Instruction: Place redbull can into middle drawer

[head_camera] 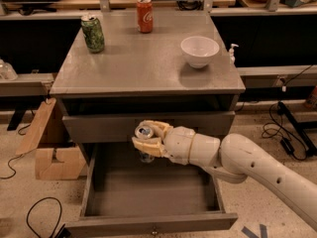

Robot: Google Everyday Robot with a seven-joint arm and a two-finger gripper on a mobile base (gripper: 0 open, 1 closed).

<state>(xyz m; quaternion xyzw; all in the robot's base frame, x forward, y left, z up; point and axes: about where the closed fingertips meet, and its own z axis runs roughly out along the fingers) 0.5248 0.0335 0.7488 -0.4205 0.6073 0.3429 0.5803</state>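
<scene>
My gripper (147, 138) is shut on the redbull can (144, 133), whose silver top shows between the yellowish fingers and whose lower end pokes out below them. It holds the can upright in front of the upper grey drawer's face, above the back part of the open middle drawer (153, 192). The middle drawer is pulled far out and its grey floor is bare; its small knob (154, 230) shows on the front edge. My white arm reaches in from the lower right.
On the grey cabinet top (143, 63) stand a green patterned can (92, 32), a red cola can (144, 15) and a white bowl (199, 51). A cardboard box (47, 145) sits on the floor to the left. Cables lie on the floor at both sides.
</scene>
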